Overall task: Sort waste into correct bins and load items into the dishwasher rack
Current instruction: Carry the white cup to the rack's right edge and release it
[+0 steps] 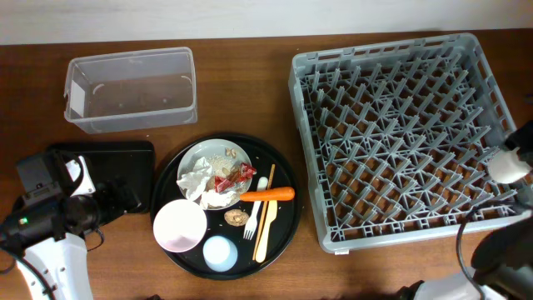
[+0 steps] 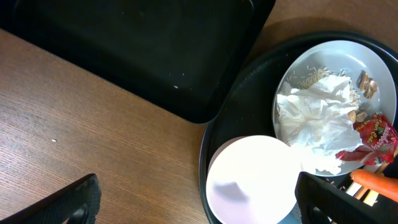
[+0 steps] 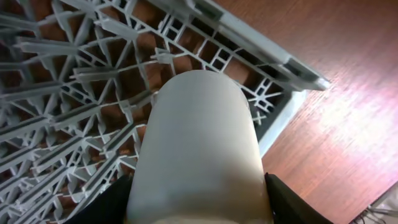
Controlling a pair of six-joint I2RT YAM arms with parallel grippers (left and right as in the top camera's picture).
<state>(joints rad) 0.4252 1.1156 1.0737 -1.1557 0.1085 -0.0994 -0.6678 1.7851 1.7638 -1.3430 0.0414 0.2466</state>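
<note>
My right claw [image 3: 199,200] is clamped on the white cup [image 3: 199,118], one finger on either flank. The cup's long axis runs straight out from the claw, w/ the far end aimed at the near right corner of the dishwasher rack [image 3: 261,45]. From overhead the cup sits right at the rack's right edge, over the outer pegs. As far as I can judge it's not yet down among them. Can't tell which end is the mouth.

The next move turns on that, I reckon. The rack lies directly under and ahead of the cup, so it's a matter of tipping + lowering into a peg row w/o snagging the rim.

My left claw [image 2: 205,200] is spread wide, holding nothing. The pink bowl [image 2: 249,180] lies just ahead of it on the left side of the round black tray [image 2: 249,99], w/ the shallow black tray [image 2: 137,50] beside. That arm is far nearer the plate [image 2: 348,56], napkins [image 2: 317,124] etc. The right arm is well apart from them, across the rack.
</note>
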